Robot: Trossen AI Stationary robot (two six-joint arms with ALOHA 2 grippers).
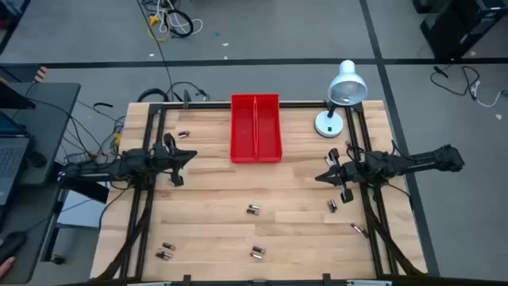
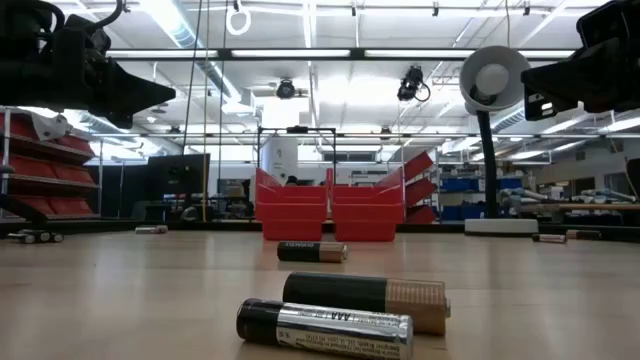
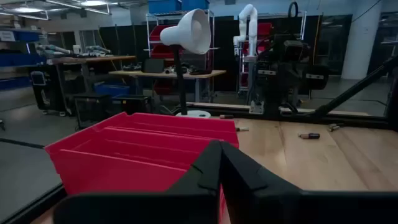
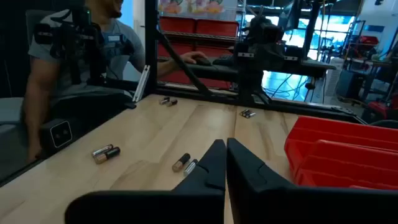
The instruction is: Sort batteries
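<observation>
Nearest the low camera, two batteries (image 2: 340, 312) lie touching on the counter (image 1: 302, 187), with more scattered toward six, four and nine o'clock. Mid-counter, the left hand (image 1: 189, 156) at nine and right hand (image 1: 320, 176) at three hover pinched closed, holding nothing. Farthest, at twelve, sits the red bin (image 1: 255, 127), beside a white lamp (image 1: 341, 95).

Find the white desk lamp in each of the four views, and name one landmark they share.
High view: white desk lamp, right of the red bin.
Low view: lamp upper right.
Left wrist view: lamp behind the bin.
Right wrist view: not visible.
Shared landmark: the red bin.
</observation>
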